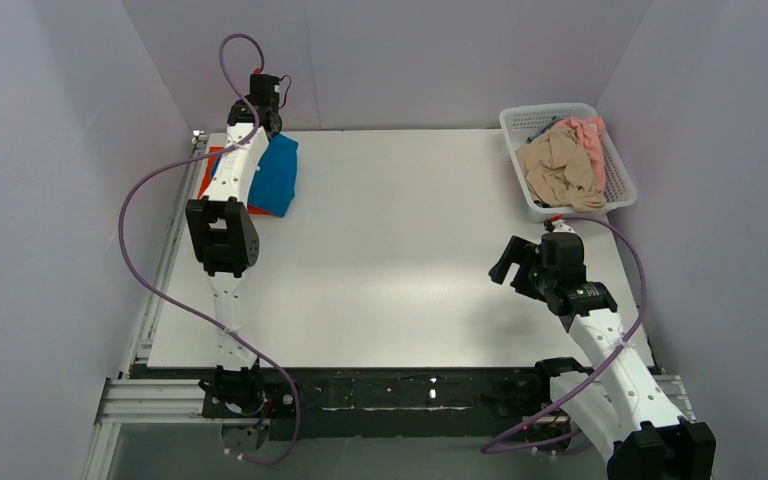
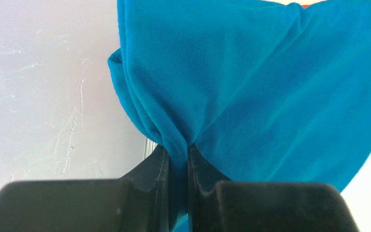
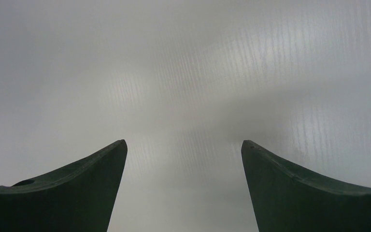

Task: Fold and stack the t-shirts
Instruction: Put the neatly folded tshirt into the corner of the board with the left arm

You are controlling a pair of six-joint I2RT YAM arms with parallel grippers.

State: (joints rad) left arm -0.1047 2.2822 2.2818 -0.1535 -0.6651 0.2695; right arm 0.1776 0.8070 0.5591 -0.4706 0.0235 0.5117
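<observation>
1. Where the right arm reaches over the near-right part of the table [image 1: 390, 230], the right gripper [image 3: 183, 142] hangs above bare white surface, fingers spread wide with nothing between them.
2. Left arm stretches up the table's left side to the far-left corner.
3. Left gripper [image 2: 177, 147] is pressed together on a fold of the blue t-shirt [image 2: 251, 87]; cloth is bunched at the pinch and fans out beyond it.
4. Blue t-shirt sits at the far-left corner, overlapping the orange-red t-shirt [image 1: 208, 162], which shows at its left and near edges.
5. Far right: white mesh basket [image 1: 620, 180] at the table's far-right corner holds the beige t-shirt [image 1: 560, 170], crumpled, with the pink t-shirt [image 1: 588, 135] behind it.
</observation>
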